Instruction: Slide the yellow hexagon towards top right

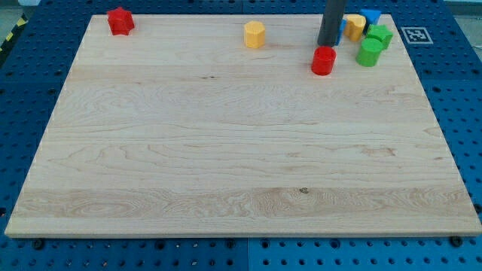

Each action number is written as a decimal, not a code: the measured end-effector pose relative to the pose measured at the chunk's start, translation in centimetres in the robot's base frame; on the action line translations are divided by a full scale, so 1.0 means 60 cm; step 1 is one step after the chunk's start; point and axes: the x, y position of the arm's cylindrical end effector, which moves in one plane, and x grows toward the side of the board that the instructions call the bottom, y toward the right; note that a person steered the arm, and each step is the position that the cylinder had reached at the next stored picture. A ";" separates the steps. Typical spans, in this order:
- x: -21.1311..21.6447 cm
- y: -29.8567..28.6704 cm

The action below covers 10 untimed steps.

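The yellow hexagon (254, 34) sits on the wooden board near the view's top, a little right of centre. My tip (328, 44) is to its right, about a hundred pixels away, not touching it. The tip stands just above a red cylinder (324, 60) and left of the block cluster at the top right.
At the top right corner stand a yellow block (355, 27), a blue block (370, 16), a green block (380, 35) and a green cylinder (369, 53). A red block (120, 20) sits at the top left corner. The board's top edge (226, 15) is close behind the hexagon.
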 end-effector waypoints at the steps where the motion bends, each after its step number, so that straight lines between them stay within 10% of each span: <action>1: 0.025 -0.031; 4: 0.008 -0.262; 10: -0.073 -0.299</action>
